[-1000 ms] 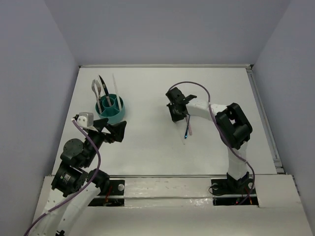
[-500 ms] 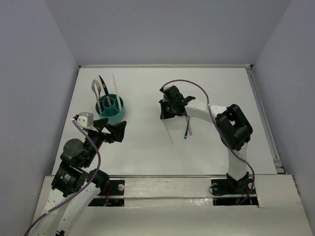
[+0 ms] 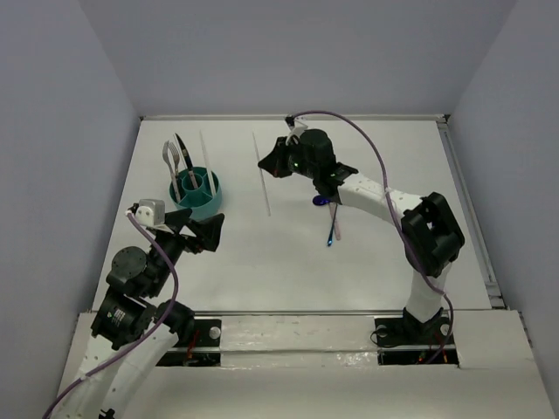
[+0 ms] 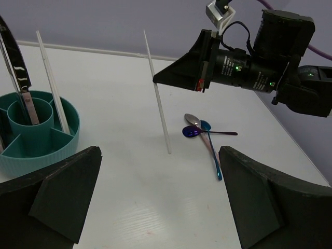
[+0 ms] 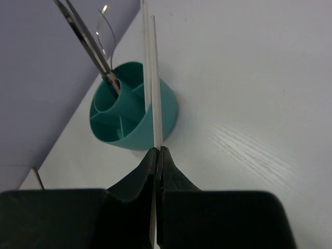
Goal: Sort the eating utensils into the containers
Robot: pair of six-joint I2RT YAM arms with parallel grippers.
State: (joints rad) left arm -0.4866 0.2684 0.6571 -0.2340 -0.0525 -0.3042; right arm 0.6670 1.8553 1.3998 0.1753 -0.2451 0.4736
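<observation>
My right gripper [image 3: 264, 165] is shut on a pale chopstick [image 3: 261, 175] and holds it in the air, right of the teal caddy [image 3: 210, 208]. The right wrist view shows the chopstick [image 5: 154, 78] pinched between the jaws of that gripper [image 5: 157, 151], with the caddy [image 5: 166, 111] beyond it. The caddy holds a fork [image 3: 171, 161], a knife [image 3: 183, 153] and another chopstick [image 3: 206, 157]. Several spoons [image 3: 330, 218] lie on the table; the left wrist view shows them too [image 4: 199, 129]. My left gripper [image 3: 201, 234] is open and empty, in front of the caddy.
The caddy [image 4: 46, 148] stands at the left of the left wrist view, the held chopstick [image 4: 155, 93] near the middle. The raised table rim [image 3: 288, 116] runs along the back, a rail [image 3: 467, 209] along the right.
My right gripper has lifted the chopstick away from the spoons and carried it left and toward the back, nearer the caddy. The left arm has not moved.
</observation>
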